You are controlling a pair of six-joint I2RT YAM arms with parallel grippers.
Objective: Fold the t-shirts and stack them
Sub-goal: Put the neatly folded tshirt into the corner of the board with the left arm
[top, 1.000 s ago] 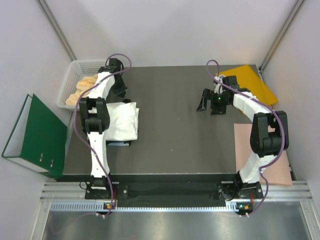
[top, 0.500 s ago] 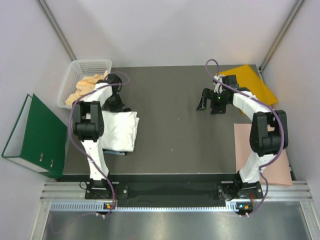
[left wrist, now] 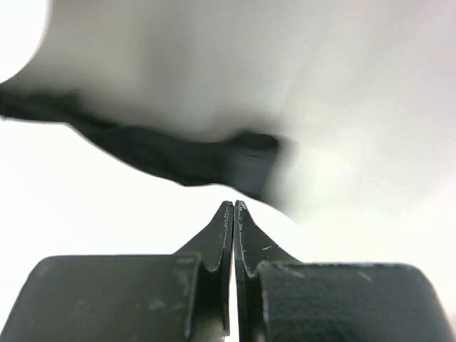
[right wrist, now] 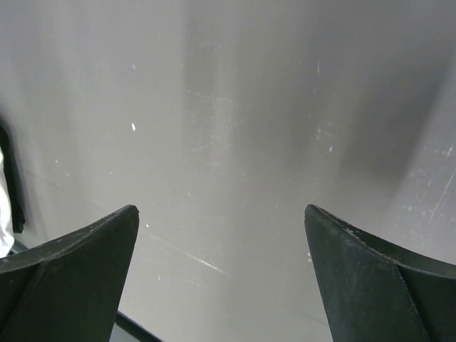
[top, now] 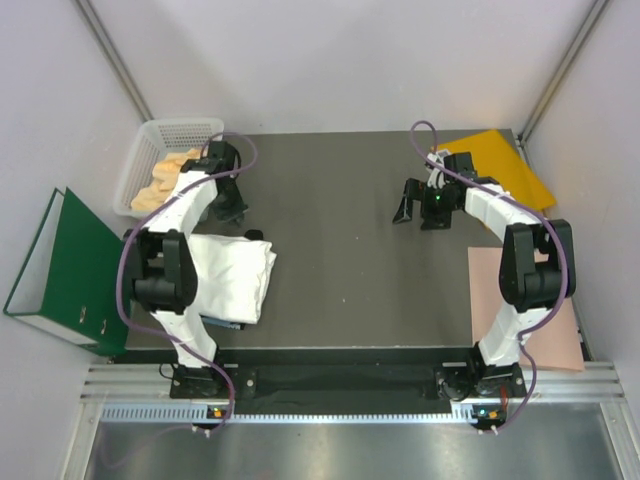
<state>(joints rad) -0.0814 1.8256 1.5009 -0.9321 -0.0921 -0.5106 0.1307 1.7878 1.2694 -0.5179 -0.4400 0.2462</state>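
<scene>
We see the folded white t-shirt (top: 236,272) slid nearer the front-left edge of the table (top: 350,260), seemingly atop the black t-shirt (left wrist: 189,158), our left gripper (left wrist: 234,206) pinched together empty behind it, our right gripper (right wrist: 221,214) spread wide, so stacking looks nearly done.

white t-shirt (top: 235,275), seemingly black t-shirt (left wrist: 192,160), orange envelope (top: 505,165).
</scene>
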